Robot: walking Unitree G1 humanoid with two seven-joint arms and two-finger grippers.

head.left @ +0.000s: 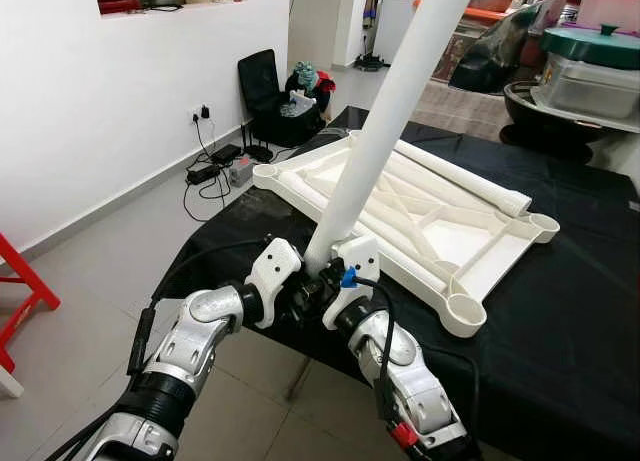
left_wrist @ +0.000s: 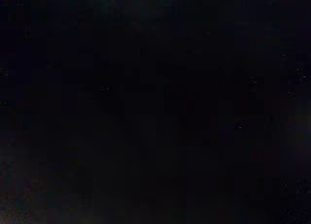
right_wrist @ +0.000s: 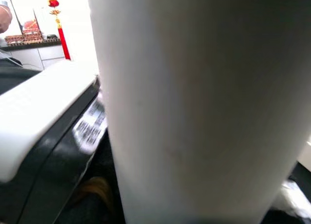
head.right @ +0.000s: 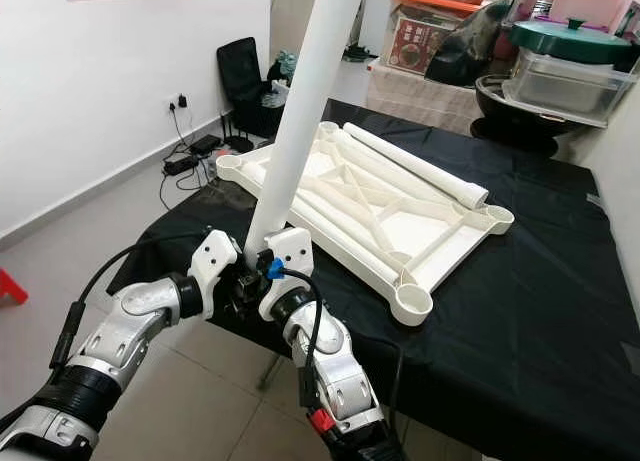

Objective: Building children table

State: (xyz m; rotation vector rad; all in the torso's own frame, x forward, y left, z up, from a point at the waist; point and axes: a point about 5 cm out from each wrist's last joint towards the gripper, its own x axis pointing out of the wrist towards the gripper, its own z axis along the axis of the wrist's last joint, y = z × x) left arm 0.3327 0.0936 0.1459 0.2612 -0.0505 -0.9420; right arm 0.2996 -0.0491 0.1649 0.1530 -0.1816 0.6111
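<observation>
A black-draped counter (head.left: 560, 321) carries the upturned white tabletop (head.left: 420, 226). At its 7 o'clock edge, the left tool (head.left: 292, 293) and right tool (head.left: 335, 291) both clamp the white table leg (head.left: 385, 121), which tilts toward 1 o'clock.

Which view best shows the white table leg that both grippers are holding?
The left eye view: the white table leg rises tilted from between the left gripper and the right gripper, above the upturned tabletop. The right eye view shows much the same. The right wrist view shows a close blurred stretch; the left wrist view is dark.
</observation>
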